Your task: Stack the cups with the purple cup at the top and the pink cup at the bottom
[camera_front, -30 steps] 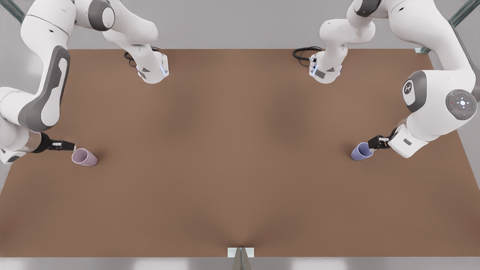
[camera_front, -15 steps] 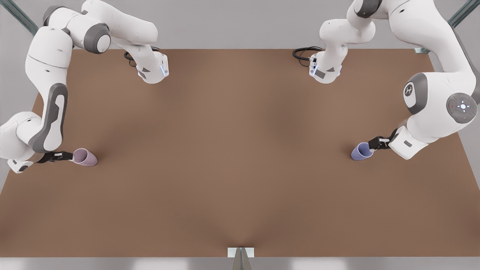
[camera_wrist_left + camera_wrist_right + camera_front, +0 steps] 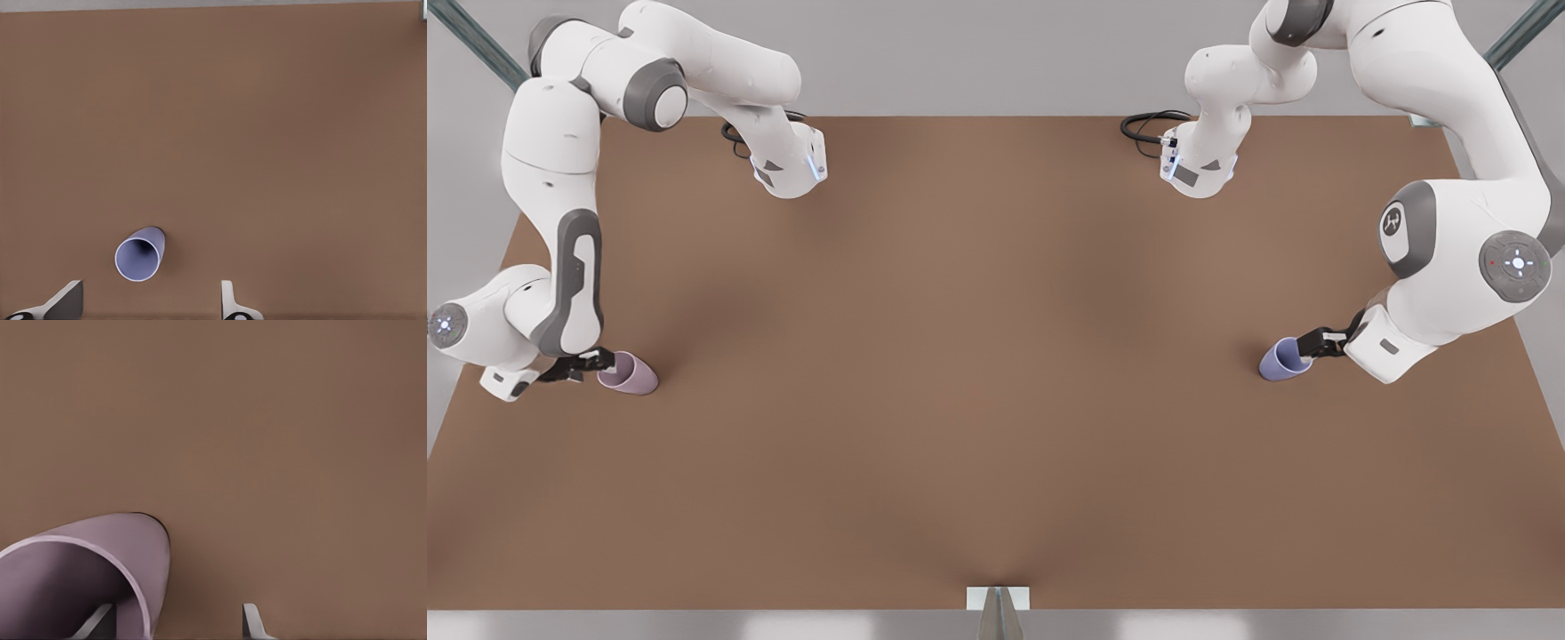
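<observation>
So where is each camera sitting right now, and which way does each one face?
Front view: overhead, looking down on the table; both arms show, right gripper at the pink cup, left gripper at the purple cup.
Left wrist view: on the left arm, facing the purple cup's mouth; its open fingers show.
Right wrist view: on the right arm, close on the pink cup; one finger inside its rim.
Shared: each wrist view shares its cup with the front view.

Simulated robot lab, bare brown table (image 3: 996, 400), grey surround, metal struts (image 3: 476, 40)
</observation>
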You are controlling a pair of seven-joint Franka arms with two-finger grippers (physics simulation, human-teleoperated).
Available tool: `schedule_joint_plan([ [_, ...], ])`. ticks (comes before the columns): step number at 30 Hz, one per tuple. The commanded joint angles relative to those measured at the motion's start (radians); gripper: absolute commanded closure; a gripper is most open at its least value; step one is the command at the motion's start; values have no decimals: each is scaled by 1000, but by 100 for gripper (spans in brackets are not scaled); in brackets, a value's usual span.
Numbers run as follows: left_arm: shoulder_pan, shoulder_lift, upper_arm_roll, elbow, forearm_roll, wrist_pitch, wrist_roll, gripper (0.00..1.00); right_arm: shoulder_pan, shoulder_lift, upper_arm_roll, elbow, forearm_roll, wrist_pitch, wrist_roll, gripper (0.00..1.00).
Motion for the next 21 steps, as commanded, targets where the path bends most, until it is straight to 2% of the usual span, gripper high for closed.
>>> schedule_joint_plan([
  [1, 0, -1, 0, 0, 1, 0, -4, 0, -1, 7, 0, -6, 2, 51, -214, 27],
  [5, 0, 0, 0, 0, 1, -2, -5, 0, -1, 22, 8, -15, 14, 46, -210, 27],
  [7, 0, 0, 0, 0, 1, -8, -5, 0, 1, 22, 17, -17, 20, 46, -208, 30],
  [9, 0, 0, 0, 0, 1, -8, -5, 0, 1, 22, 19, -15, 20, 46, -208, 50],
  [10, 0, 0, 0, 0, 1, -8, -5, 0, 1, 22, 22, -15, 20, 46, -208, 55],
  [11, 0, 0, 0, 0, 1, -8, -5, 0, -1, 22, 26, -15, 20, 44, -208, 67],
  [12, 0, 0, 0, 0, 1, -8, -5, 0, -1, 22, 26, -17, 20, 43, -205, 69],
  [13, 0, 0, 0, 0, 1, -8, -5, 0, -1, 22, 30, -17, 20, 38, -205, 79],
  [18, -1, -1, 0, 2, 1, -11, -5, 0, -7, 5, 51, -17, 19, 31, -199, 79],
  [21, 0, -1, 0, 2, 1, -11, -5, 0, 7, -68, 79, -49, 14, 32, -164, 79],
])
